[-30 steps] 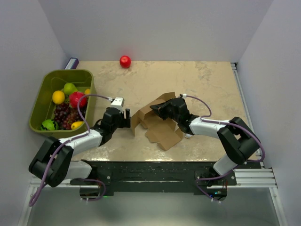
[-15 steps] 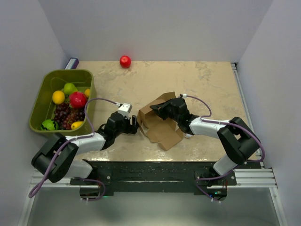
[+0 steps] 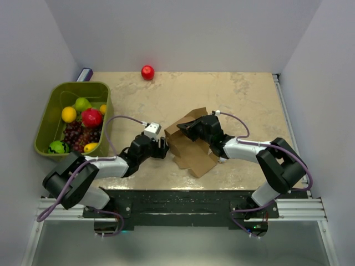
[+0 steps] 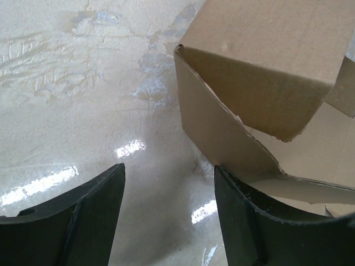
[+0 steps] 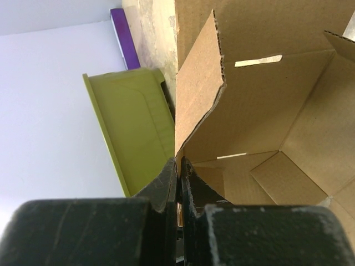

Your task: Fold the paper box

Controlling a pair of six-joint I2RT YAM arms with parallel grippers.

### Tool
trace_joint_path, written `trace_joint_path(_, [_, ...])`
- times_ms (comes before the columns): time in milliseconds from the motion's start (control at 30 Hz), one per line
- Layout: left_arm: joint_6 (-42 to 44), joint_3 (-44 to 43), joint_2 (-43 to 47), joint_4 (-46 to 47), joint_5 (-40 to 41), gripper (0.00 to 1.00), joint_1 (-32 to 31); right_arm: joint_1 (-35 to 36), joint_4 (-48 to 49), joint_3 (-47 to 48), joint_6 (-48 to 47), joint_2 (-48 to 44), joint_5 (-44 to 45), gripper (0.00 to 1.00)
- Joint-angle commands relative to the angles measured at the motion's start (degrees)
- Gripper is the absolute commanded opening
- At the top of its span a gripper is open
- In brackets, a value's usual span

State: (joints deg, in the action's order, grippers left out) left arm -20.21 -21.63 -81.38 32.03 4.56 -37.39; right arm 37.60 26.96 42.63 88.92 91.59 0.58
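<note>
The paper box (image 3: 191,147) is brown cardboard, partly raised, with loose flaps spread on the table in the middle. My right gripper (image 3: 184,129) reaches in from the right and is shut on the box's upright wall; in the right wrist view the fingertips (image 5: 179,162) pinch the thin cardboard edge (image 5: 197,100). My left gripper (image 3: 162,147) is low at the box's left side, open. In the left wrist view its jaws (image 4: 169,169) span bare table, and the right finger (image 4: 249,216) lies against the box's slanted flap (image 4: 222,133).
A green bin (image 3: 55,91) of fruit stands at the left edge, also in the right wrist view (image 5: 138,127). A red apple (image 3: 147,72) lies at the back wall. A purple object (image 3: 84,74) sits behind the bin.
My left arm has moved right along the table up to the box's left side, and the left flap has been pushed in towards the box. The right gripper has held still.
</note>
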Motion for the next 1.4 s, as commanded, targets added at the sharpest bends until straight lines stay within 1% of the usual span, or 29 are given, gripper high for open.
trace_joint_path(0, [-0.7, -0.8, -0.5, 4.8, 1.9, 0.69, -1.7, 0.2, 0.8, -0.6, -1.1, 0.3, 1.1, 0.0])
trace_joint_path(300, [-1.9, 1.3, -0.9, 8.8, 3.5, 0.69, -3.9, 0.2, 3.7, -5.5, -1.6, 0.0, 0.6, 0.0])
trace_joint_path(533, [-2.6, 2.8, -0.4, 10.6, 4.1, 0.69, -5.9, 0.2, 8.1, -6.9, -2.7, -0.8, 1.1, 0.0])
trace_joint_path(667, [-3.7, 3.5, 1.8, 10.5, 4.6, 0.68, -6.2, 0.2, 8.6, -5.5, -3.4, -0.8, 0.9, 0.0])
trace_joint_path(967, [0.2, 3.3, 9.2, 3.2, 5.9, 0.7, -6.1, 0.3, 11.8, 0.6, -5.2, 1.7, 0.0, 0.0])
trace_joint_path(1100, [1.0, 4.0, 11.0, 2.5, 6.4, 0.7, -4.9, 0.3, 15.9, 3.6, -5.7, 4.6, -0.5, 0.0])
trace_joint_path(1133, [1.0, 4.1, 11.0, 2.2, 6.3, 0.7, -4.0, 0.3, 17.4, 3.8, -6.1, 5.2, -2.3, 0.0])
trace_joint_path(1300, [0.8, 5.0, 11.5, 2.9, 5.5, 0.7, -2.7, 0.3, 24.5, 4.7, -8.2, 10.1, -5.7, 0.0])
trace_joint_path(1367, [0.3, 5.2, 11.9, 3.1, 4.9, 0.7, -2.0, 0.3, 24.7, 4.8, -9.6, 10.8, -6.9, 0.0])
